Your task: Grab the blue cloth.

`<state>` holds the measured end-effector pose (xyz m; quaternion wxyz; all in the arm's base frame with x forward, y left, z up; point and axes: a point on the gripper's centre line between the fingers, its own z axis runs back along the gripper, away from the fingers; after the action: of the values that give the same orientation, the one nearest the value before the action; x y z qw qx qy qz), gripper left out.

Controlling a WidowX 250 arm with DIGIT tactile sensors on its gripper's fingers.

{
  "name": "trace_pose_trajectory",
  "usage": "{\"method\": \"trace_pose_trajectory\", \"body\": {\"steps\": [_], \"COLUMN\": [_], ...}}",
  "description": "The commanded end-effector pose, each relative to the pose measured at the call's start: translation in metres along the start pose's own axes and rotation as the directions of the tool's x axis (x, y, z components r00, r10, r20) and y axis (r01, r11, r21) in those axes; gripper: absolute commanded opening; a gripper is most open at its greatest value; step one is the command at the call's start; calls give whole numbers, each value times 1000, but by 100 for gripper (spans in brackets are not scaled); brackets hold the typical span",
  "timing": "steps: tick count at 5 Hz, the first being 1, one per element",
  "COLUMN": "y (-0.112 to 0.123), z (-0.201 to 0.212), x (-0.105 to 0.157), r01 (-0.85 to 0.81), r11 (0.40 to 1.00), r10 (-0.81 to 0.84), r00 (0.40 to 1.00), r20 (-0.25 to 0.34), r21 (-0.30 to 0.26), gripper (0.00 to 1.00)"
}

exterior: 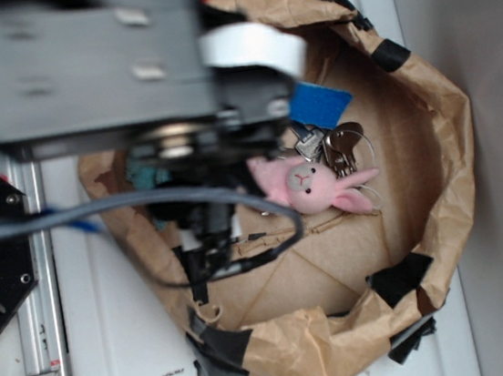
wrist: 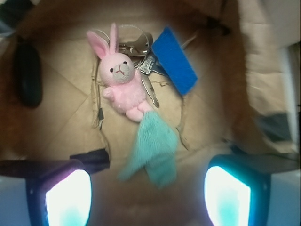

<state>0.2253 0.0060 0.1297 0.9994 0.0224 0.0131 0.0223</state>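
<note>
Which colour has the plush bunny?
Pink: the plush bunny shows best in the wrist view.

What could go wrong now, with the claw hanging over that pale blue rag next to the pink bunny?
1. The blue cloth touches the pink bunny's feet, so the open gripper could pinch or drag the toy too.
2. The keys and the flat deep-blue pad lie close behind the bunny; a tug might shift them.
3. The crumpled paper wall rings everything, so a wide approach may snag it.
</note>
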Motion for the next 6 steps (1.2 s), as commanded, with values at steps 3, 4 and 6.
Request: {"method": "trace_pose_trajectory", "body": {"steps": [3, 4, 6], "y": [-4, 9, 26], "z": [-99, -97, -94], "x": [-33, -23, -16], "r01": [124, 113, 55], "r11": [992, 993, 997], "r10": [-125, -115, -59], "r00": [988, 989, 995], "r20": [-93, -91, -84], "r21": [-22, -26, -46], "gripper": [100, 100, 0]}}
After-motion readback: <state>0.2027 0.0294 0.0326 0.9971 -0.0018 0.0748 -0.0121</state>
